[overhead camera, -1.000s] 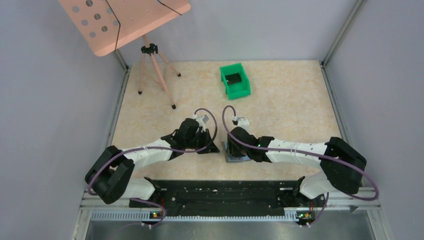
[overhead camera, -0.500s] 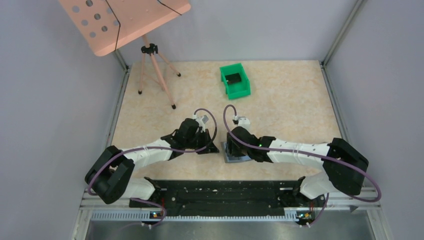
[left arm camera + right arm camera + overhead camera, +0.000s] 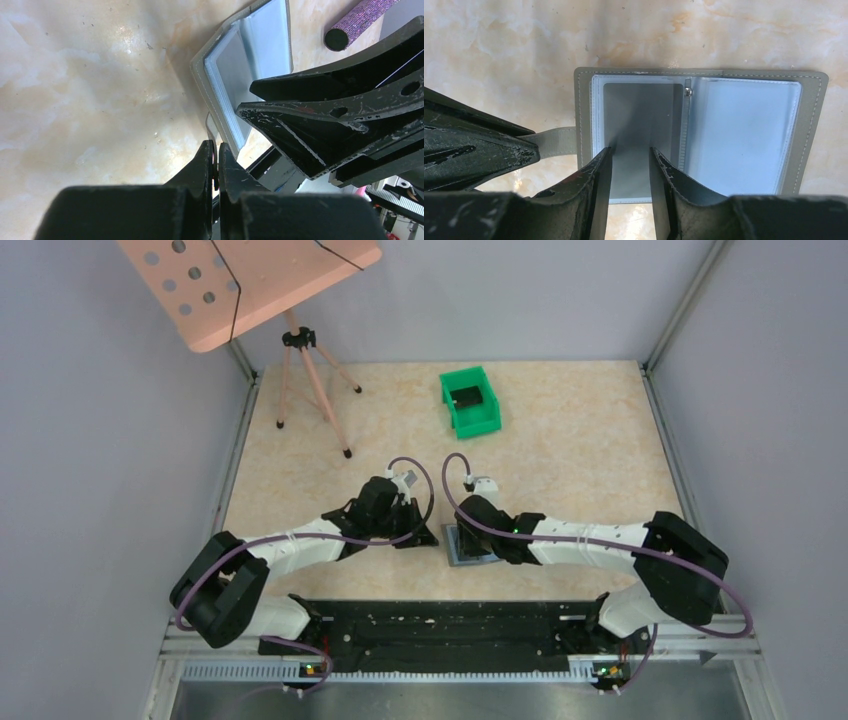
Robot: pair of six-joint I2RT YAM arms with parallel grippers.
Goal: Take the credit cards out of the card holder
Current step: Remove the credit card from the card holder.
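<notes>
The grey card holder (image 3: 811, 125) lies open on the table, its light blue inner panels up. A grey card (image 3: 639, 110) sits in its left sleeve. My right gripper (image 3: 630, 150) is open a little, fingertips down on that grey card, one on each side. My left gripper (image 3: 215, 146) is shut on the holder's strap (image 3: 554, 141), which sticks out from the holder's left edge. In the top view the holder (image 3: 468, 552) lies mostly under the right gripper (image 3: 472, 532), with the left gripper (image 3: 426, 534) just to its left.
A green bin (image 3: 470, 400) with a dark object inside stands at the back centre. A pink stand on a tripod (image 3: 300, 350) is at the back left. A purple cylinder (image 3: 360, 22) lies beyond the holder. Grey walls close in both sides.
My right arm has closed its gripper slightly over the holder. The left arm and the holder have not visibly moved.
</notes>
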